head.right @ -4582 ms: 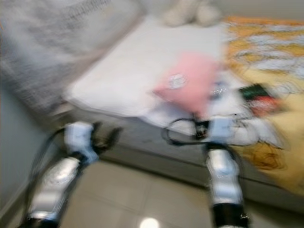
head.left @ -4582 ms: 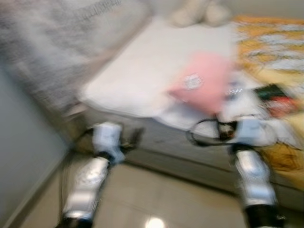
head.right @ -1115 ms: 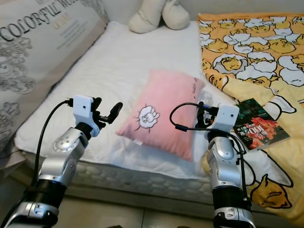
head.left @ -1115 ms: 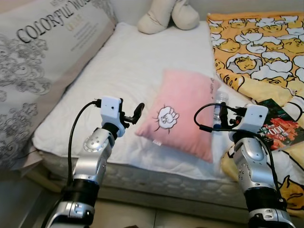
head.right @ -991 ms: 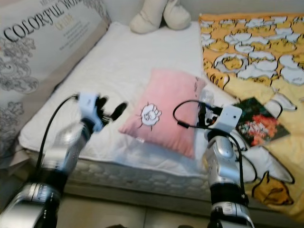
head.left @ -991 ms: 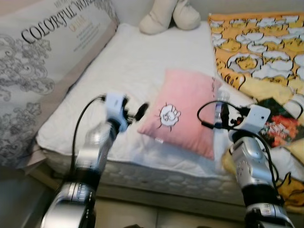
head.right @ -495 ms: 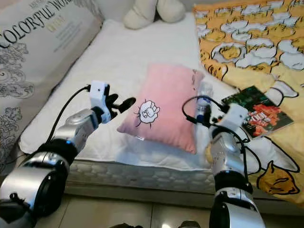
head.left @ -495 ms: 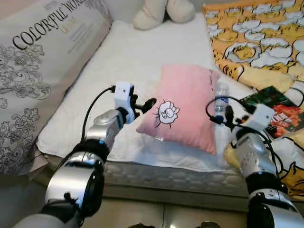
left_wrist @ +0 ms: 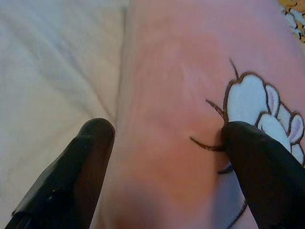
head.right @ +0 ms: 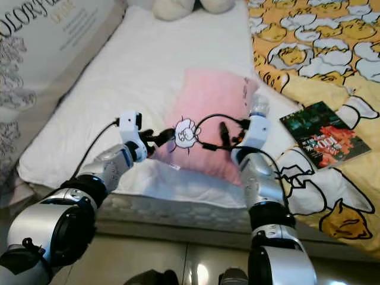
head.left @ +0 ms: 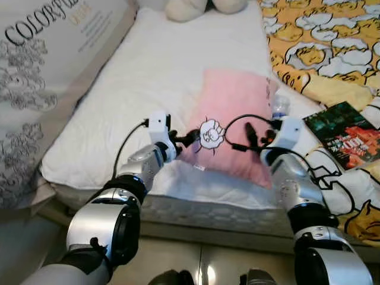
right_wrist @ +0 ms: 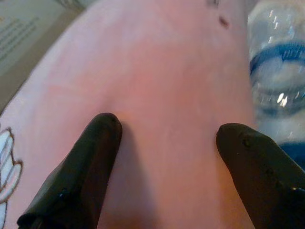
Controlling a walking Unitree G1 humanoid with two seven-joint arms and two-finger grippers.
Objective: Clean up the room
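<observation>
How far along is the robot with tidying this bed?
Nothing looks tidied yet. In hand: the left claw and right claw, both open, hover over the pink pillow, not yet gripping. Left: the water bottle beside the pillow, the book on the yellow blanket, and the plush toy at the bed's head.

A home bedroom. A bed [head.left: 178, 65] with a white sheet carries a pink pillow [head.left: 234, 119]. A cartoon blanket [head.left: 323, 47] lies beside it.
</observation>
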